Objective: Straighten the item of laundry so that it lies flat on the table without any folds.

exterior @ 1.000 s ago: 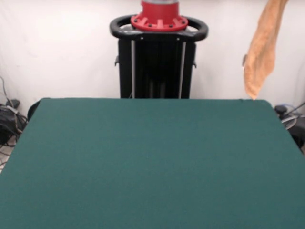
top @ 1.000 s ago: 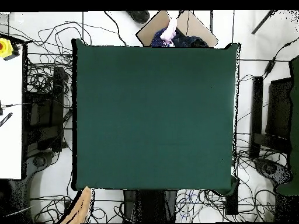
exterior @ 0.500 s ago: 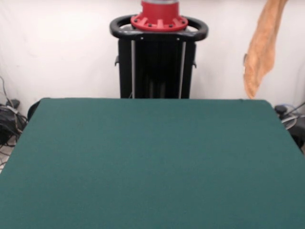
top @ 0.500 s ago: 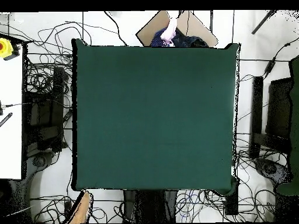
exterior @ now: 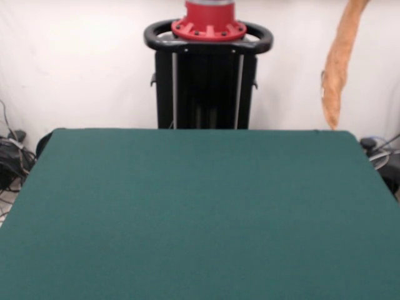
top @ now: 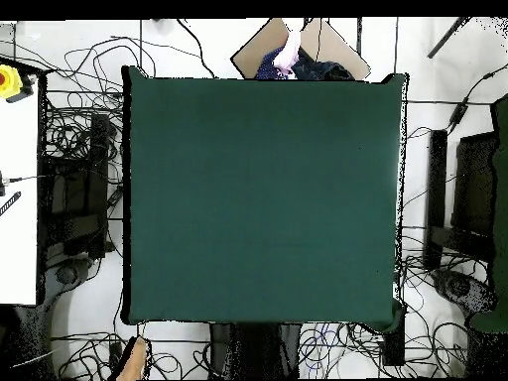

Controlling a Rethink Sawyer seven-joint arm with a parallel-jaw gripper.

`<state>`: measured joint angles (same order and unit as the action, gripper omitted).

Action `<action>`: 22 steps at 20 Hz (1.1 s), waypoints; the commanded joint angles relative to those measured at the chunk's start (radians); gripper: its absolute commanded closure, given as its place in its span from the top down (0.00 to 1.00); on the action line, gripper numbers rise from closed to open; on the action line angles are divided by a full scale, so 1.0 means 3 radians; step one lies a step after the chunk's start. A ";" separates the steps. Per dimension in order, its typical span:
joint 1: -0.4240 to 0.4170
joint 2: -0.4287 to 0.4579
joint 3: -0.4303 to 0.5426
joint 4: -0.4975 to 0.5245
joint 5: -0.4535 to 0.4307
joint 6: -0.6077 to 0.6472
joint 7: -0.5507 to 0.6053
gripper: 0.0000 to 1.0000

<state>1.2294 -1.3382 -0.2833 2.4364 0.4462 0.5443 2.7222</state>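
Right now the towel (exterior: 337, 62) is hanging in the air at the front view's upper right, beyond the far right corner of the desk (exterior: 200, 212), not lying on it. It is showing as a long narrow peach-orange strip, bunched and twisted, running down from the top edge of the picture and tapering to a rounded lower end that is sitting just above the desk's far edge line. Its folds are running lengthwise; no band stripe is making itself out. The jaws holding its top are closed on the towel.

In the overhead view only a small tan piece of the towel (top: 133, 359) is peeking out just off the desk's (top: 263, 198) lower left corner, over the cable-strewn floor (top: 79, 129).

Dark green cloth is covering the whole desk, looking smooth. The black pedestal (exterior: 207, 78) with its red collar is standing behind the far edge, centre. A pile of clothes is showing at the overhead view's top edge, beside a brown board.
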 commanded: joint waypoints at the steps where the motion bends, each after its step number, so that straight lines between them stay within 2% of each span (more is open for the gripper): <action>1: 0.0018 -0.0860 -0.0645 0.1027 -0.0016 0.0037 0.0826 0.00; 4: -0.0140 -0.0737 -0.0552 0.1127 0.0075 -0.0179 0.0584 0.00; 7: -0.0520 -0.0736 -0.0254 0.1406 0.0485 -0.0455 0.0053 0.00; 8: -0.0628 -0.0696 -0.0212 0.1434 0.0487 -0.0525 -0.0055 0.00; 11: -0.0925 -0.0571 -0.0110 0.1439 0.0392 -0.0636 -0.0223 0.00; 20: -0.1692 -0.0063 0.0197 0.1146 -0.0143 -0.0821 -0.0059 0.00; 22: -0.1897 0.0026 0.0287 0.1100 -0.0223 -0.0885 -0.0129 0.00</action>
<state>0.7656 -1.2621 -0.0996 2.5772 0.4310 0.3859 2.7222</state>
